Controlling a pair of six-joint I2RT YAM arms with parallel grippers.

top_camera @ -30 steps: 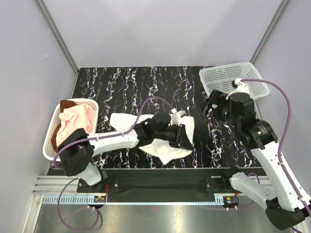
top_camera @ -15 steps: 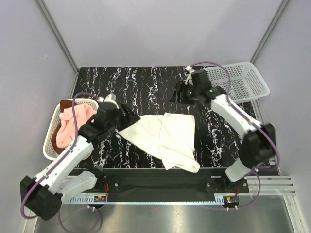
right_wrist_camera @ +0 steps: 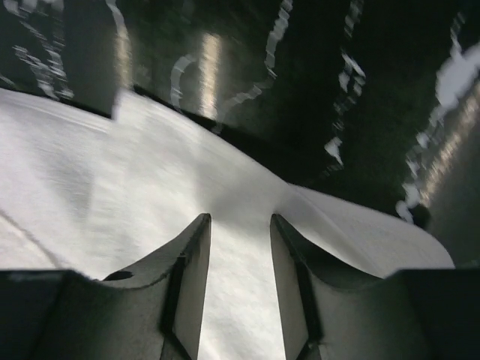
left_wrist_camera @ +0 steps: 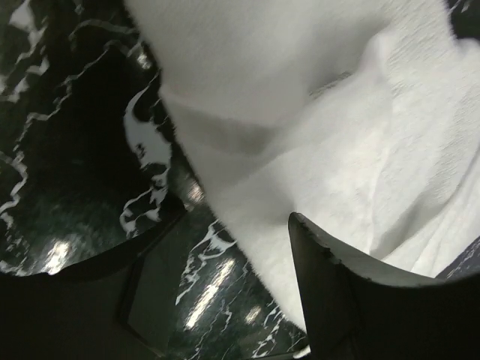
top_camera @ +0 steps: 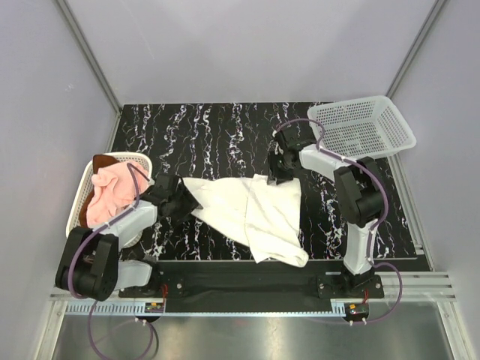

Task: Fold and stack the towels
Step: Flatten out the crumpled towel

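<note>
The white towel point(top_camera: 251, 214) lies spread out, loosely creased, on the black marbled surface point(top_camera: 195, 135). The left gripper point(top_camera: 182, 201) sits low at the towel's left corner with its jaws wide apart. In the left wrist view its fingers point(left_wrist_camera: 330, 292) straddle the cloth's edge, with bare surface showing between them, and grip nothing. The right gripper point(top_camera: 279, 174) is down at the towel's far edge, toward its right corner. Its fingers point(right_wrist_camera: 191, 270) stand a narrow gap apart over the cloth, which shows flat between them. Left of the white towel, a white mesh basket point(top_camera: 75, 221) holds the pink towel point(top_camera: 112, 196) on top of the rust-brown towel point(top_camera: 101, 161). A second mesh basket point(top_camera: 360, 127) stands beyond the white towel's right side.
</note>
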